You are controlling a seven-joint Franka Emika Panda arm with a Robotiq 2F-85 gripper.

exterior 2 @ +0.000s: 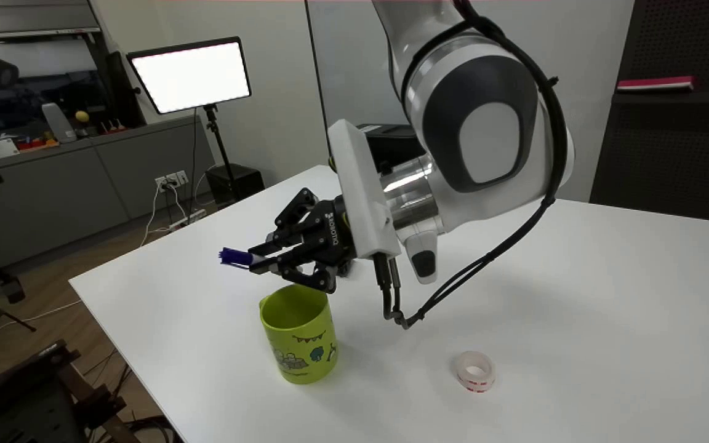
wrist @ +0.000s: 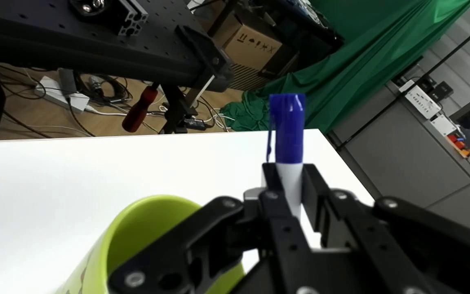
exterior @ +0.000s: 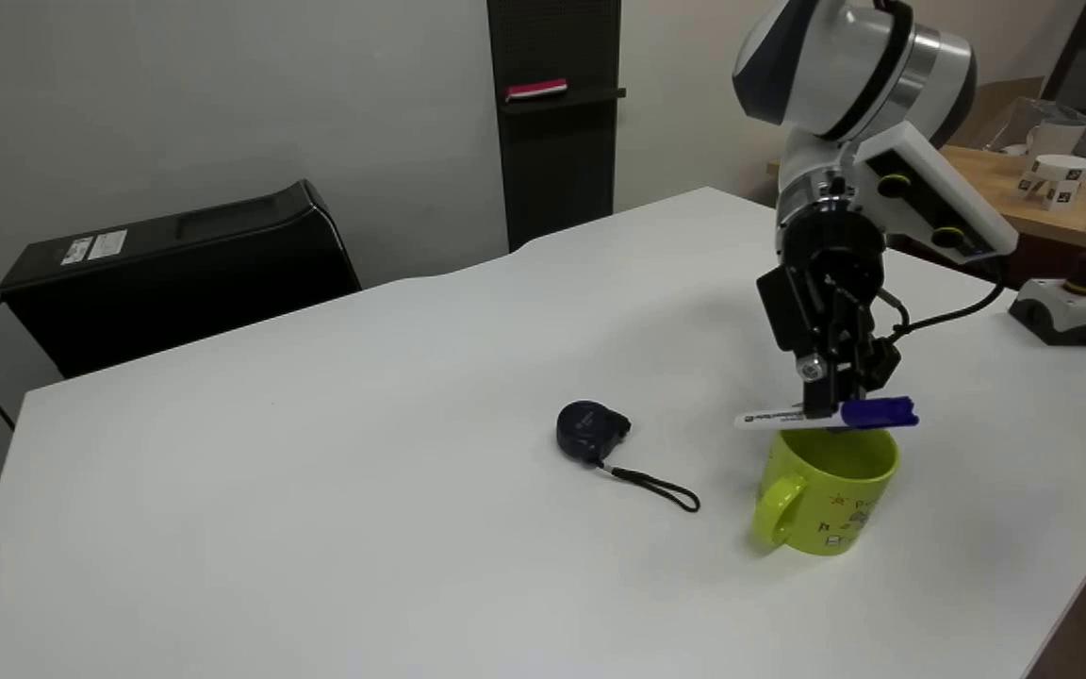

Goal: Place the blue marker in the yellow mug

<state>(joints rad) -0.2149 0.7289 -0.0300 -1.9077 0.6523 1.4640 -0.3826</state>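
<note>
The blue marker has a white barrel and a dark blue cap (exterior: 878, 412); the cap also shows in an exterior view (exterior 2: 236, 257) and in the wrist view (wrist: 288, 128). My gripper (wrist: 287, 179) is shut on the white barrel just below the cap. The marker lies roughly level, not upright. The yellow-green mug (exterior: 835, 514) stands upright on the table with its opening up; it also shows in an exterior view (exterior 2: 305, 347) and at lower left in the wrist view (wrist: 110, 241), partly hidden by a finger. The gripper and marker are above the mug's rim level, over its opening.
A black tape measure (exterior: 590, 432) with a cord lies on the table near the mug's handle side. A small white tape roll (exterior 2: 476, 371) lies on the table. An emergency stop box (exterior: 1071, 309) stands by the arm. The table edge (exterior 2: 130, 363) is near the mug.
</note>
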